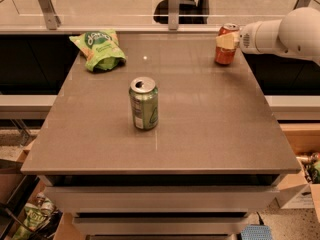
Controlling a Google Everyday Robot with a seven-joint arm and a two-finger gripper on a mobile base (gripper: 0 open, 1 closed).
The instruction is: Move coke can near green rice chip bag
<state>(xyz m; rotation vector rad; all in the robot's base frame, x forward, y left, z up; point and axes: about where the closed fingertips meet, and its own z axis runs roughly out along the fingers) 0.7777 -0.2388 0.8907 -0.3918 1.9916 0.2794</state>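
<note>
The coke can is red-orange with a silver top and stands upright at the far right corner of the brown table. My gripper reaches in from the right on a white arm, and its pale fingers wrap the can's upper half. The can's base rests on the table. The green rice chip bag lies at the far left corner, a table's width away from the can.
A green soda can stands upright near the table's middle, between the bag and the coke can. A glass rail with metal posts runs behind the far edge. Boxes and clutter sit on the floor at both sides.
</note>
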